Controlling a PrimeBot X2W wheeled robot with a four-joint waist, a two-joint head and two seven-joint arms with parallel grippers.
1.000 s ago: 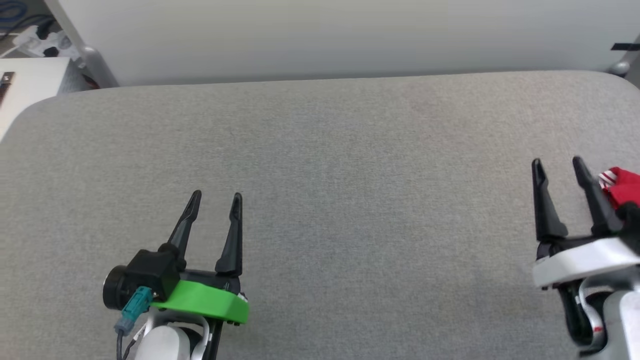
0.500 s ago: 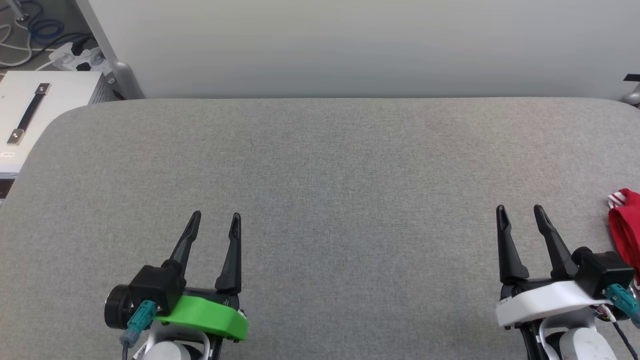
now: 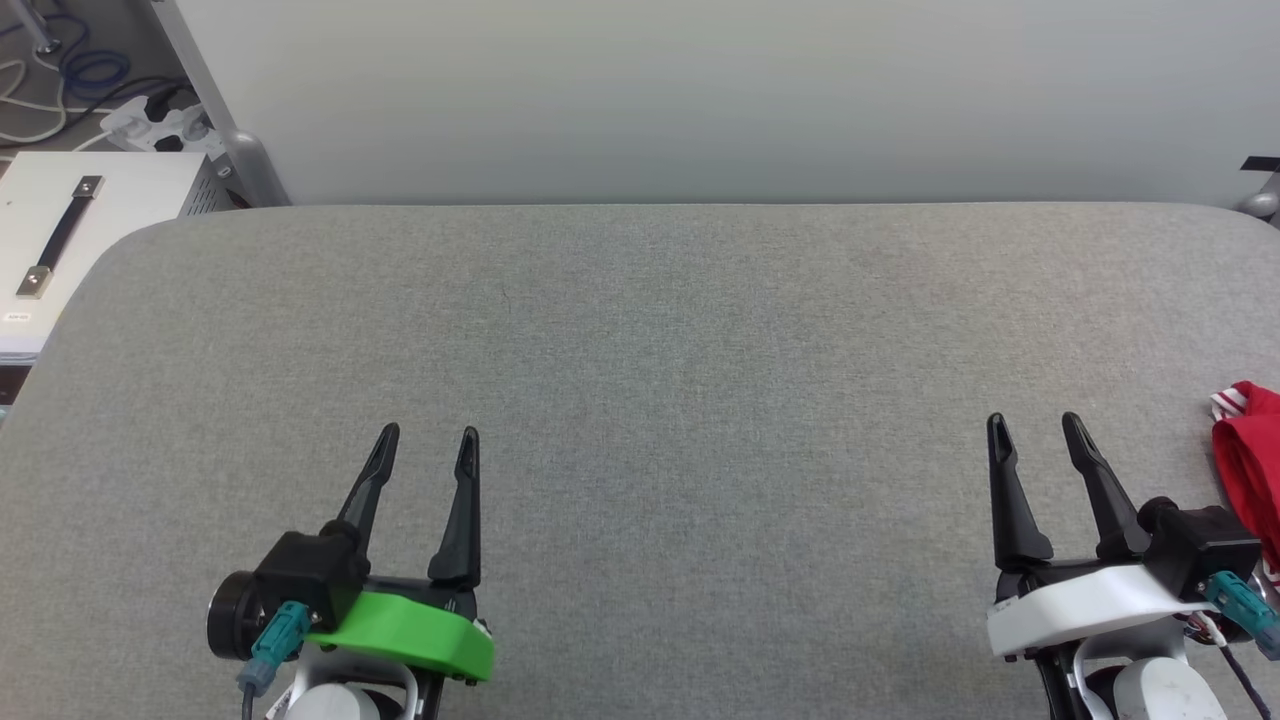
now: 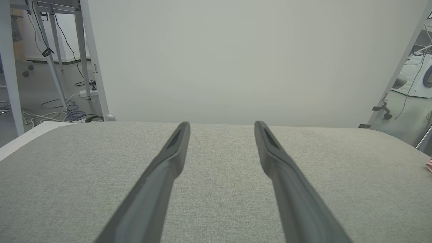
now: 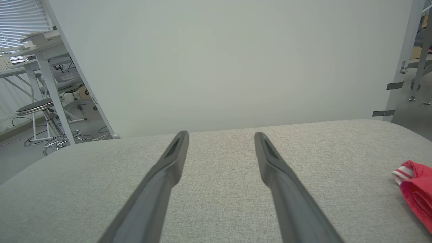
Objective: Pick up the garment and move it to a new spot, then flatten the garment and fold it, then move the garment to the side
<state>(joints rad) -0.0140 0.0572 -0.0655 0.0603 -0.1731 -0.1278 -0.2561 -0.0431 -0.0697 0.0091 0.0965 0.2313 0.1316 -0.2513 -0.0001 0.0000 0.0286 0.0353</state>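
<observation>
One grey padded table (image 3: 640,330) with rounded corners carries everything I see, backed by one pale wall panel (image 3: 700,100). Beyond its far left corner sit one white case (image 3: 80,230) and some cables (image 3: 60,70) on the floor. I count two grippers: the left gripper (image 3: 430,432) and the right gripper (image 3: 1033,418) hover near the front edge, fingers apart, holding nothing. One garment (image 3: 1250,470), red with striped trim, lies at the right edge.
</observation>
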